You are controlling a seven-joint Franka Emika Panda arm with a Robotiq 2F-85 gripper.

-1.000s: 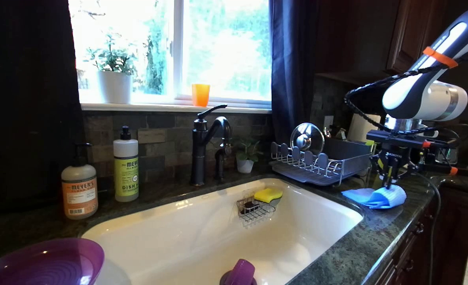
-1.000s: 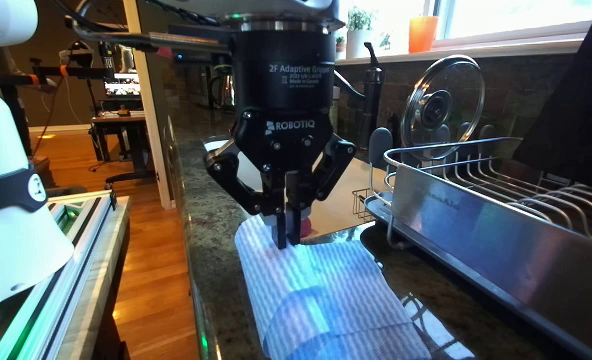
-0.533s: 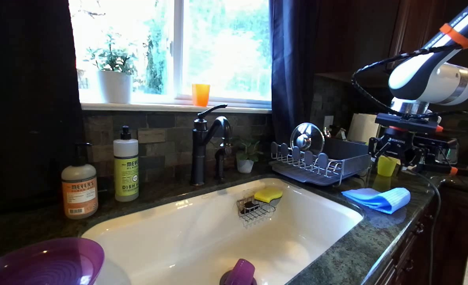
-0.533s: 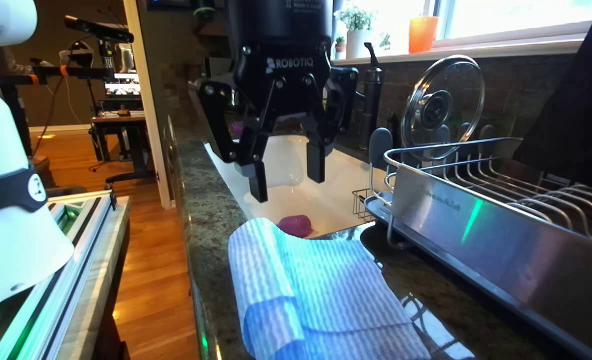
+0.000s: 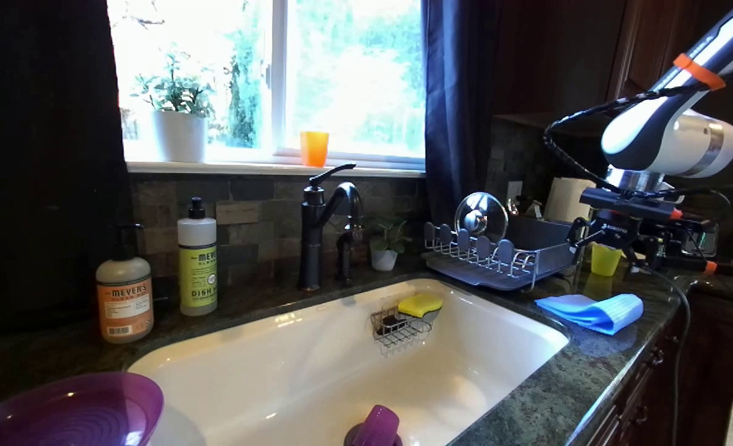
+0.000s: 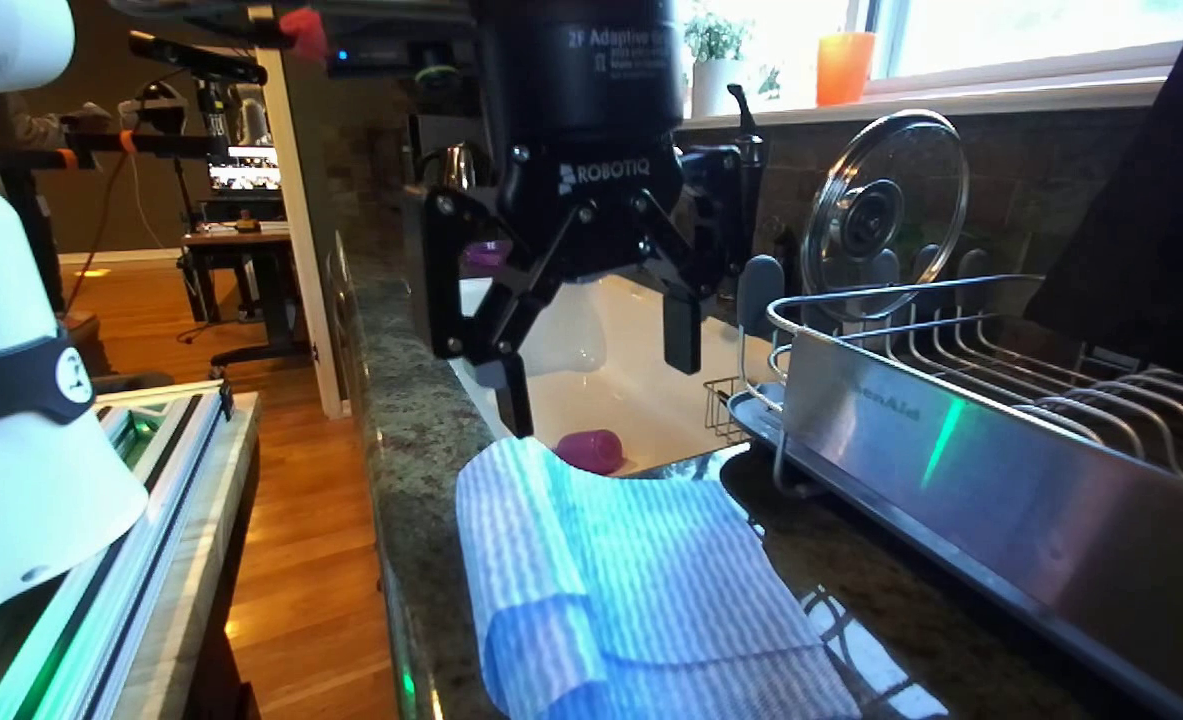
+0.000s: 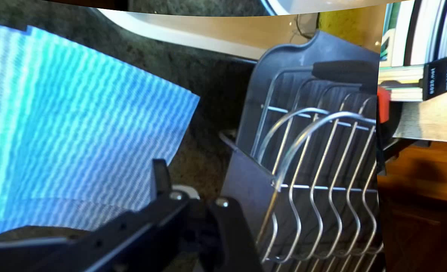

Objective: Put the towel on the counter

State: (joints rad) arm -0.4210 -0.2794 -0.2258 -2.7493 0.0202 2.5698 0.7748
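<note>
A blue striped towel (image 6: 671, 570) lies folded over on the dark stone counter (image 6: 411, 420), between the sink and the dish rack. The same towel (image 5: 598, 313) shows in an exterior view to the right of the sink. My gripper (image 6: 601, 385) hangs above the towel's sink-side end, its two fingers spread wide with nothing between them. It stands clear of the cloth. In the wrist view the towel (image 7: 83, 128) fills the left side, and a dark finger (image 7: 161, 177) shows in front of its edge. The rest of the jaws is cut off there.
A metal dish rack (image 6: 911, 460) with a glass lid (image 6: 886, 215) stands right beside the towel. A yellow cup (image 5: 605, 260) is behind the towel. The white sink (image 5: 292, 359) holds a purple cup (image 5: 378, 424) and a wire caddy with a yellow sponge (image 5: 420, 305).
A second ago the fingers were together at the towel's fold. They have since opened, and the gripper rose off it, then sank a little and shifted toward the rack. The fold has slumped.
</note>
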